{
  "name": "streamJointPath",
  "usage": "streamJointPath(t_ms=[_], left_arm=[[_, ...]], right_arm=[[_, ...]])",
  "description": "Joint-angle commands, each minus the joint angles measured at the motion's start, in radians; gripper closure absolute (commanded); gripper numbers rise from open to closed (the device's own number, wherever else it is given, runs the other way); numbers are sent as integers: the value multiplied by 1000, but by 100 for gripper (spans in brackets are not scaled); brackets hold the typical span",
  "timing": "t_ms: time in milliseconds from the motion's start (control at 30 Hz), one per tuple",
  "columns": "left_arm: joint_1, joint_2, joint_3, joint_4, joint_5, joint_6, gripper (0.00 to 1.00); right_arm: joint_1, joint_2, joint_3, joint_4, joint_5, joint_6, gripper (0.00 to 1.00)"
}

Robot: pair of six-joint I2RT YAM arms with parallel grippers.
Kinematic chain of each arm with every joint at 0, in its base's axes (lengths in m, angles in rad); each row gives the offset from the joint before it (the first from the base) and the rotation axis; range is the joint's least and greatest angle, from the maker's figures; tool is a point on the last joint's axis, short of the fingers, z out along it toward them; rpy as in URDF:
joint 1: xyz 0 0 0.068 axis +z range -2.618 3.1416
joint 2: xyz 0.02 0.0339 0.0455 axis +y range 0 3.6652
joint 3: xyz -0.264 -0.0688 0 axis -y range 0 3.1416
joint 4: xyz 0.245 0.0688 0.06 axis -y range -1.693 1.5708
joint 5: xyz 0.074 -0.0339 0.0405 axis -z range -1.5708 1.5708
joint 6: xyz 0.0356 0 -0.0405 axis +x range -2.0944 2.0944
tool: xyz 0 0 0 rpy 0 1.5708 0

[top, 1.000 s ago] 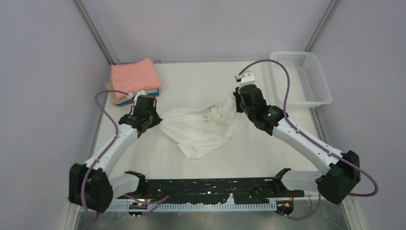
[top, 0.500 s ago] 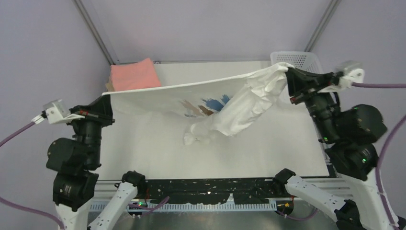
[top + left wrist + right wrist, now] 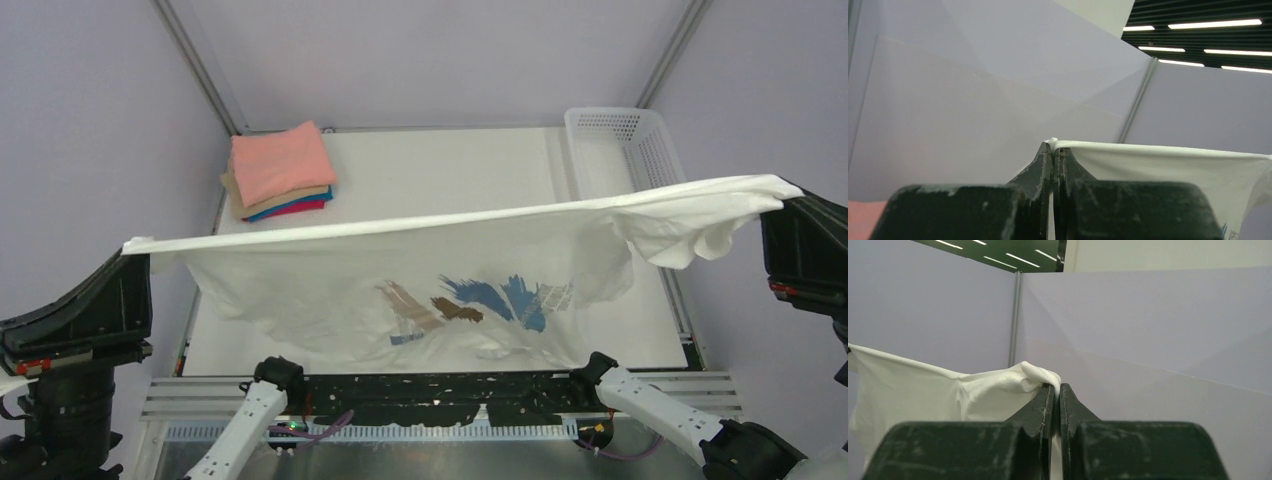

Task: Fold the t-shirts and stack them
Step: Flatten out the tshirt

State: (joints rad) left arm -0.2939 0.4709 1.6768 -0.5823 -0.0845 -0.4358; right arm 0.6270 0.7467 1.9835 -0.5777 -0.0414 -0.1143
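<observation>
White t-shirt with a brush-stroke print hangs stretched in the air above the table, its top edge taut between both arms. Both the left fingers and the right fingers are pinched closed on a corner each. Laying it flat would likely need even tension, landing clear of the folded t-shirts at the far left.

Right wrist view. The right tool points upward, its two dark jaws pressed together on a bunched fold of a white t-shirt. The cloth stretches away to the left edge and hangs below its taut upper hem. Behind: pale lavender wall panels, a metal post, ceiling lights.
</observation>
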Motion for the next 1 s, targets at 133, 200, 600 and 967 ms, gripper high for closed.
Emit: streamJointPath(t_ms=[133,200,600,967], left_arm=[[21,79,10,-23,-28,34,100],[20,127,-39,-11,-80,34,100],[21,580,-429,291,-461,113,100],[95,1386,-90,129,-353,25,100]], right_arm=[[-3,55,8,51,191,-109,94],[-3,65,-82,124,328,-150,94],[-82,390,-657,637,682,-424,92],[-218,1009,-598,620,467,-173,88]])
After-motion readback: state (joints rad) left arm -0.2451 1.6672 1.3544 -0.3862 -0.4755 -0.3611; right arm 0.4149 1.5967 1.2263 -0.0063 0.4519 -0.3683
